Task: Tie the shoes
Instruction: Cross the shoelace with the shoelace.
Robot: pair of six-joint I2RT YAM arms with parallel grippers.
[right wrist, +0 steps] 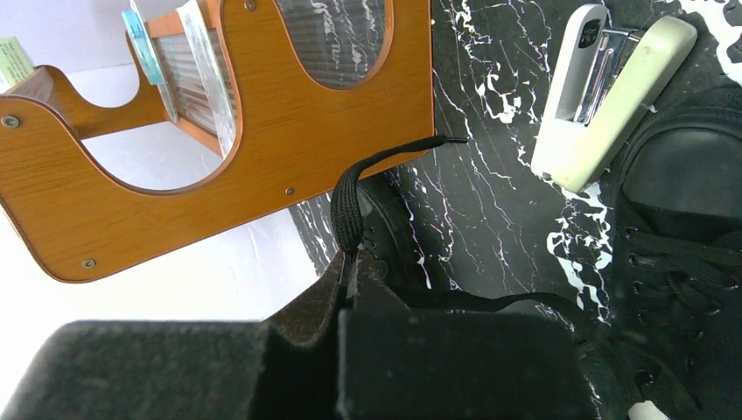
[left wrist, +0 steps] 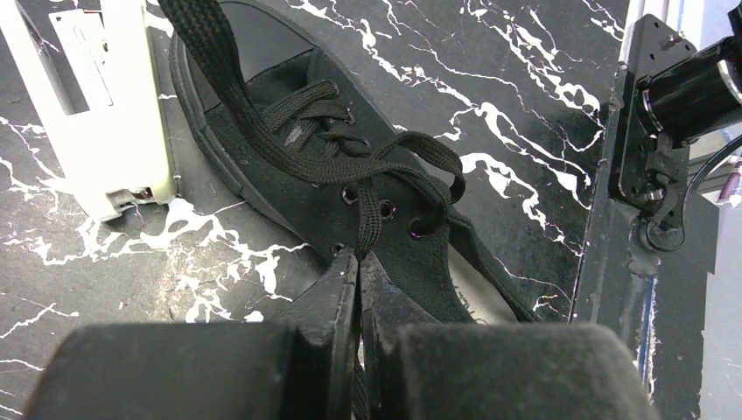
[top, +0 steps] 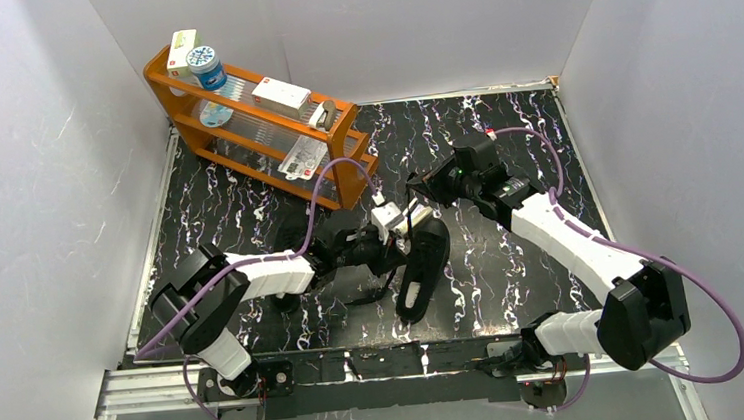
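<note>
One black shoe (top: 422, 264) lies at the table's middle with its toe toward the rack, and it fills the left wrist view (left wrist: 289, 166). My left gripper (left wrist: 359, 255) hangs over its eyelets, shut on a thin black lace (left wrist: 368, 219) that rises from them. A second lace strand (left wrist: 210, 61) runs taut out of the top of that view. My right gripper (right wrist: 350, 258) is shut on a lace (right wrist: 343, 201) whose free tip points right. In the top view the left gripper (top: 398, 238) and the right gripper (top: 417, 192) sit close together above the shoe. Part of the other shoe (right wrist: 389, 232) shows behind the right fingers.
An orange wooden rack (top: 261, 128) holding boxes and a bottle stands at the back left, close to the right gripper (right wrist: 219, 175). A white casing (left wrist: 114, 114) stands beside the shoe's toe. White walls enclose the black marbled table (top: 503, 139).
</note>
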